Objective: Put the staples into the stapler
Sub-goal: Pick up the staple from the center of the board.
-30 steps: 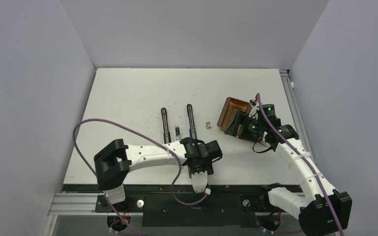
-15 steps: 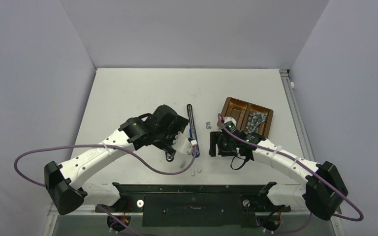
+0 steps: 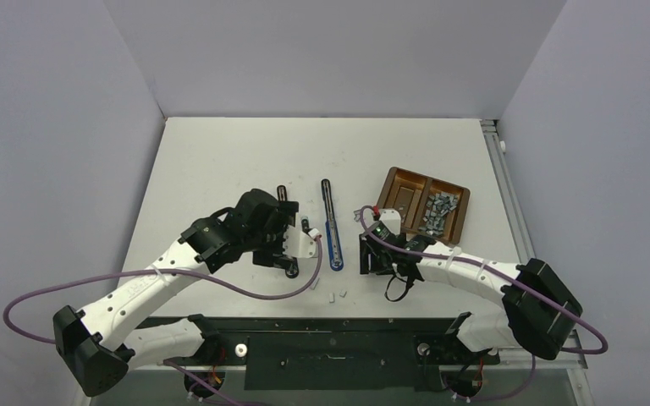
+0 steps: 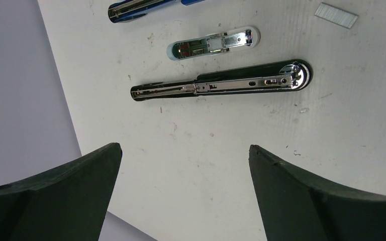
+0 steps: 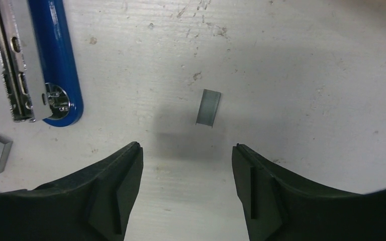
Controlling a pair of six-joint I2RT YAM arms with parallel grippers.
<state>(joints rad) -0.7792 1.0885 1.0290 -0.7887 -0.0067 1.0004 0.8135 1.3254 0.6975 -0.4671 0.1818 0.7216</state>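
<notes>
Left end effector (image 4: 183, 150) was spread wide w/ nothing in it, shifted left a bit vs half a sec earlier, over opened black stapler (image 4: 221, 85). Right end effector (image 5: 187, 148) moved lower, jaws apart, empty. Grey staple strip (image 5: 208, 108) lay flat on bench (image 5: 306, 75) just ahead of its fingers, near blue stapler (image 5: 55, 60)

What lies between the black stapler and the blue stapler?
A small white stapler, lying open, sits between the black stapler and the blue stapler. The left wrist view shows this clearly.
</notes>
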